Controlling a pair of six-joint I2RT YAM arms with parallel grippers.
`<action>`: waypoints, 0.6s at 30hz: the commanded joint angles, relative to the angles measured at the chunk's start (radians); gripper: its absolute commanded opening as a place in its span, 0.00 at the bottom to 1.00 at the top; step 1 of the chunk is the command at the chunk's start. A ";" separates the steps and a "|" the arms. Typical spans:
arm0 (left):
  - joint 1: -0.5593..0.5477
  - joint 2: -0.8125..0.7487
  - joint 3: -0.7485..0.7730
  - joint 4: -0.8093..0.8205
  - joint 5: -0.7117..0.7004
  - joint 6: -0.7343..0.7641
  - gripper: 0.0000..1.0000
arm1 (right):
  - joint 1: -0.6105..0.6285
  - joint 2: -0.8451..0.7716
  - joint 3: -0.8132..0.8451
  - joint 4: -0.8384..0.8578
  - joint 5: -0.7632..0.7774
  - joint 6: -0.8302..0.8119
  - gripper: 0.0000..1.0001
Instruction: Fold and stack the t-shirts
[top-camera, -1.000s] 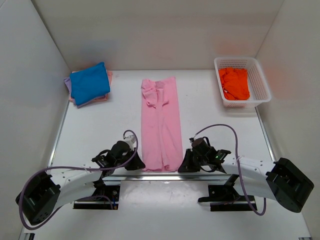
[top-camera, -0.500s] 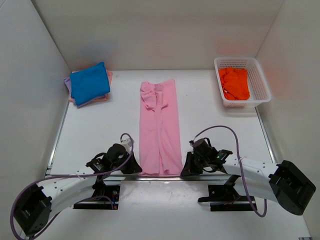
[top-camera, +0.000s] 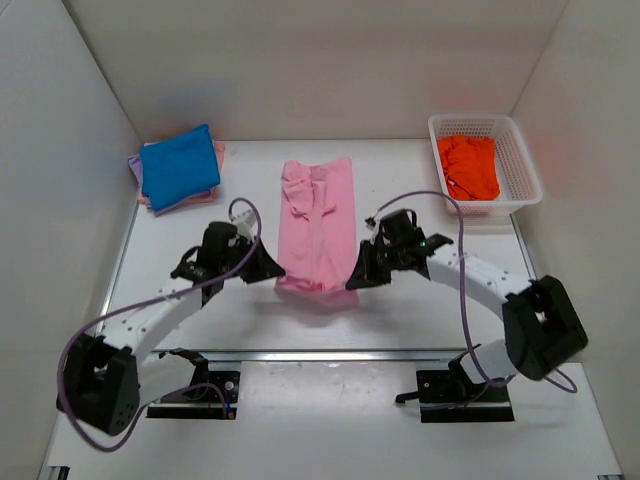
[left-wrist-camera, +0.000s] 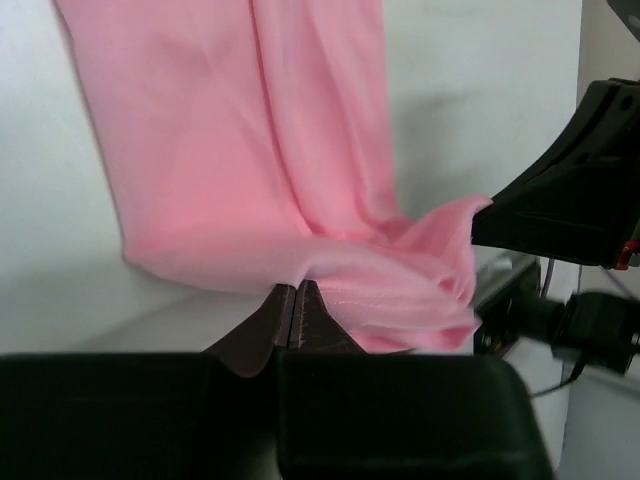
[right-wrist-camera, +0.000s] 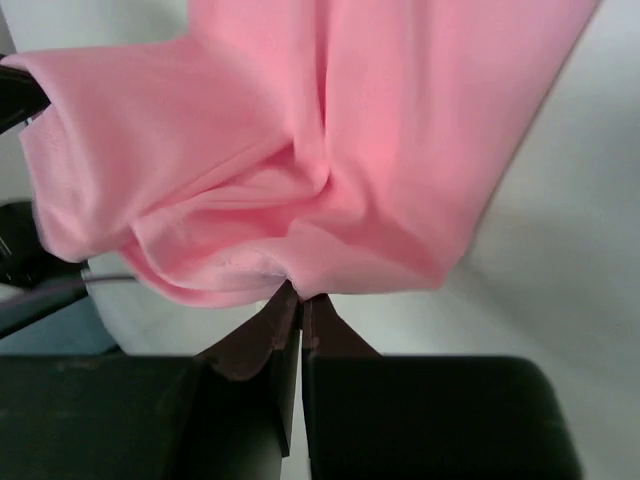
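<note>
Partial fold in progress: left hand (top-camera: 268, 268) pinches the near-left hem corner of the pink shirt (top-camera: 318, 215), right hand (top-camera: 355, 278) the near-right, hem held off the mid-surface (top-camera: 420, 320). Next, I judge, both must carry the hem evenly partway up the shirt and lay it flat. Counted: one pile far left, blue shirt (top-camera: 180, 166) topping two paler edges; one pink shirt; one orange shirt (top-camera: 468, 167) in one basket (top-camera: 520, 150); two hands.

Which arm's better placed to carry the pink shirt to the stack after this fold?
Left. The left gripper grips the shirt on the side toward the stack; the right gripper is across it, nearer the basket.
</note>
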 joint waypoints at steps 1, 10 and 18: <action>0.092 0.166 0.157 0.063 0.057 0.073 0.02 | -0.097 0.119 0.184 -0.051 -0.046 -0.165 0.00; 0.211 0.677 0.470 0.201 0.037 0.073 0.35 | -0.257 0.511 0.634 -0.063 -0.005 -0.276 0.23; 0.258 0.586 0.337 0.350 0.007 0.042 0.56 | -0.271 0.419 0.492 0.016 0.065 -0.259 0.40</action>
